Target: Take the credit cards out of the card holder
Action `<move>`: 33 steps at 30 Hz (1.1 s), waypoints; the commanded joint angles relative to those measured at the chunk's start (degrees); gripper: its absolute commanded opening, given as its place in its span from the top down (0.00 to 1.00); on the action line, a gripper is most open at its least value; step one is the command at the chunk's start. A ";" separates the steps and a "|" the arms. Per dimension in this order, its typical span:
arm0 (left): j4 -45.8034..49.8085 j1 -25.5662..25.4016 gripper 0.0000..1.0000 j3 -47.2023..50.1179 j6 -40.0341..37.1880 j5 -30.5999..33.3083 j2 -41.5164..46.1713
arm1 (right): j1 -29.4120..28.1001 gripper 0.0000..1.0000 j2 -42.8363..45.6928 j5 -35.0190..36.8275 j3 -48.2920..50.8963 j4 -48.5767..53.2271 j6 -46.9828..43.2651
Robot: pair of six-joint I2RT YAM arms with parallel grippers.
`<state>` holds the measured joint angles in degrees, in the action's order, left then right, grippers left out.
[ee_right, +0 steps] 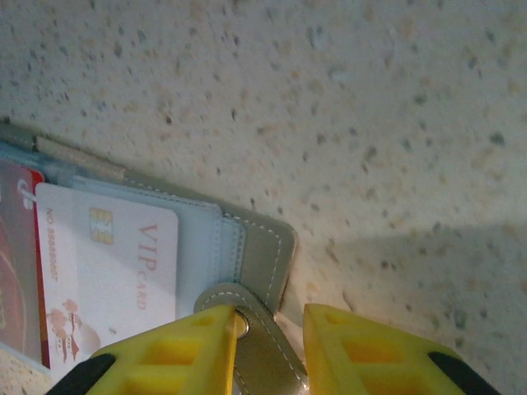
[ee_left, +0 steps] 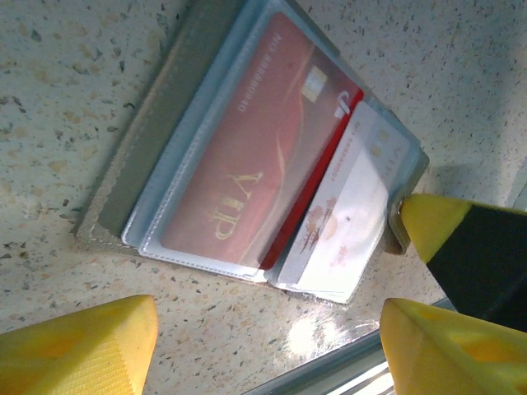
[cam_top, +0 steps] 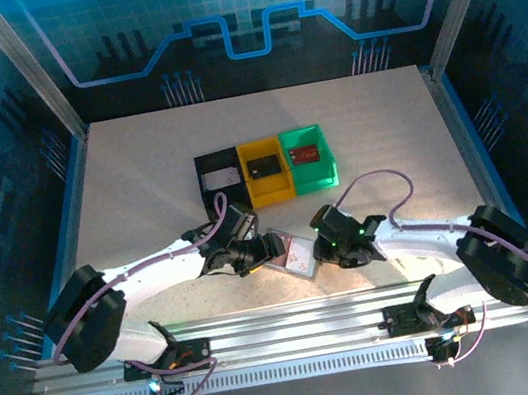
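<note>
Partway through the job: the holder point(ee_left: 148, 140) lies open on the counter point(cam_top: 139, 178) between the two arms, just before the bins. A red VIP card point(ee_left: 247, 156) sits in its clear sleeve and a white card point(ee_left: 350, 214) beside it. Three cards appear to be out already: a pale card point(cam_top: 221, 179) in the black bin point(cam_top: 203, 167), a dark card point(cam_top: 262, 167) in the yellow bin point(cam_top: 270, 192), and a red card point(cam_top: 308, 155) in the green bin point(cam_top: 314, 178). That would leave two to pull. The right gripper point(ee_right: 270, 313) is at the holder's tab point(ee_right: 255, 354), its fingers still apart. The left gripper point(ee_left: 270, 309) hovers over the open holder, jaws wide apart and empty.
</note>
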<state>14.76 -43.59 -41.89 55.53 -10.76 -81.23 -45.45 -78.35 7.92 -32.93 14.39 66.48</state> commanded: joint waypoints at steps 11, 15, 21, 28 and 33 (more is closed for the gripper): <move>-3.89 0.21 0.28 0.21 2.73 -2.44 -0.34 | 4.19 0.74 -5.21 -2.82 -7.26 1.88 -12.20; -5.62 0.20 0.30 -0.85 3.52 -2.73 -1.68 | 4.32 0.74 -4.36 -3.69 -7.61 2.19 -13.47; -7.80 0.21 0.33 -2.53 3.90 -3.34 -6.21 | 4.32 0.75 -2.93 -4.74 -6.41 1.16 -13.05; -9.23 0.26 0.36 -3.54 4.35 -2.87 -8.49 | 3.31 0.73 0.40 -4.30 -4.55 0.68 -11.27; -8.25 0.14 0.41 -4.62 3.47 -1.94 -8.74 | 3.24 0.74 -2.00 -6.00 -4.18 -0.78 -11.15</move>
<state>6.66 -43.62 -44.51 59.51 -12.88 -89.38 -41.89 -79.11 3.38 -38.17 14.68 54.59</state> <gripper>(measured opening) 0.597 0.265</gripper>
